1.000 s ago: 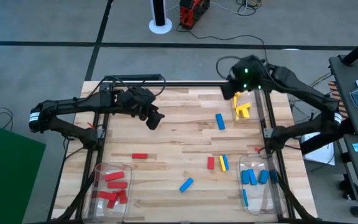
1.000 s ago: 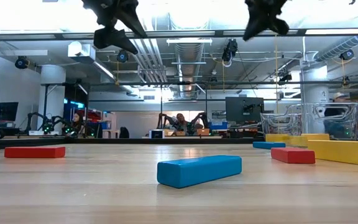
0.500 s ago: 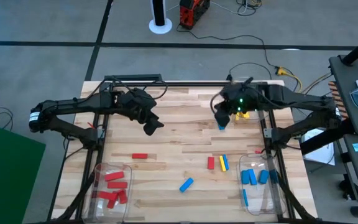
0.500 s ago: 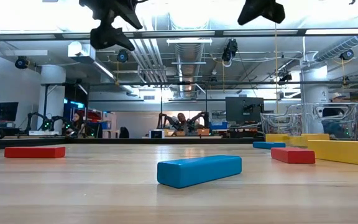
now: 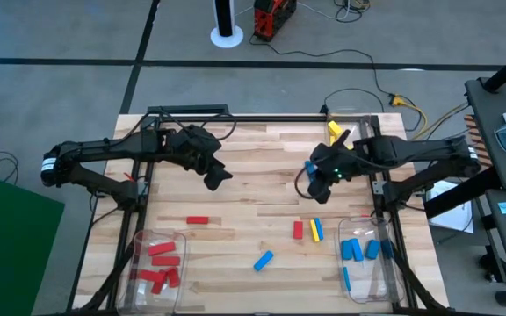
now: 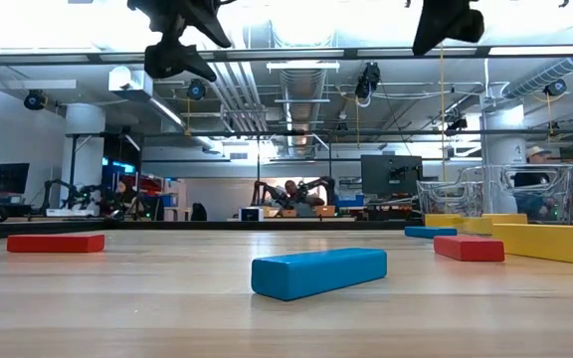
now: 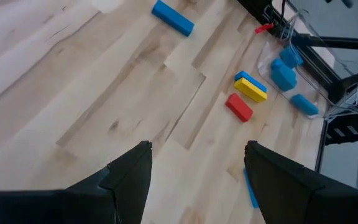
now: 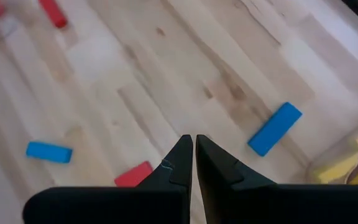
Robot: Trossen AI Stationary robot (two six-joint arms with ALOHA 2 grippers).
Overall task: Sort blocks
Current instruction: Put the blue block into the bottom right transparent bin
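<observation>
Six loose blocks lay flat on the counter (image 5: 253,175): three blue, two red, one yellow block (image 5: 317,230) pointing front-to-back. The right end effector (image 8: 193,144) hovered pressed together; the left end effector (image 7: 194,152) was spread.

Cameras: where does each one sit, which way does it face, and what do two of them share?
High: above the table, looking straight down; shows both arms, left gripper, right gripper.
Low: at tabletop height, looking level across into the room; both grippers hang at top.
Left wrist: on the left arm, looking down past its open fingers.
Right wrist: on the right arm, looking down past its shut fingers.
Shared: high and low both show the blue block.
</observation>
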